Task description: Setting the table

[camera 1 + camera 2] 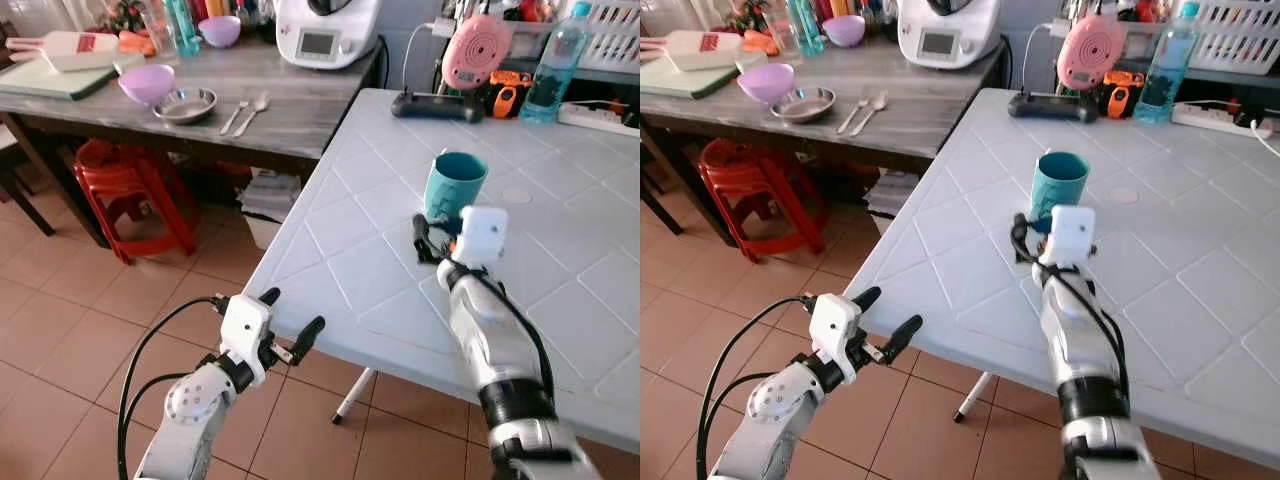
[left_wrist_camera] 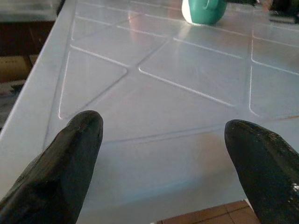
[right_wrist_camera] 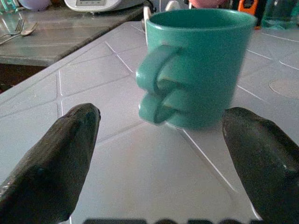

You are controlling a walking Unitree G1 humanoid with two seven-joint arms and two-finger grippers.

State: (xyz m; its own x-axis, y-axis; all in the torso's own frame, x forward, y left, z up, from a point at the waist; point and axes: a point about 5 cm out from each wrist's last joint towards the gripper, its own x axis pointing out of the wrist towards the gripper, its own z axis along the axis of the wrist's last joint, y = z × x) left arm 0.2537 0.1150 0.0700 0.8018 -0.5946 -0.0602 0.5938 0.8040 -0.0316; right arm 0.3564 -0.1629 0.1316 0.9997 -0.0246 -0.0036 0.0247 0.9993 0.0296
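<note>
A teal mug (image 1: 455,183) stands upright on the white plastic table (image 1: 350,250), its handle (image 3: 156,95) turned towards my right gripper. My right gripper (image 3: 161,115) is open just short of the mug, low over the tabletop, with one finger (image 3: 70,140) on each side of the handle and touching nothing. My left gripper (image 1: 290,313) is open and holds nothing. It hovers at the table's near left edge, over the tiled floor. In the left wrist view the mug (image 2: 204,10) sits far across the tabletop.
A wooden side table at the back left holds a purple bowl (image 1: 147,83), a metal dish (image 1: 185,104), a fork and spoon (image 1: 245,115) and a white appliance (image 1: 325,30). Red stools (image 1: 130,185) stand under it. A water bottle (image 1: 553,65) and a pink device (image 1: 476,50) stand at the white table's far edge.
</note>
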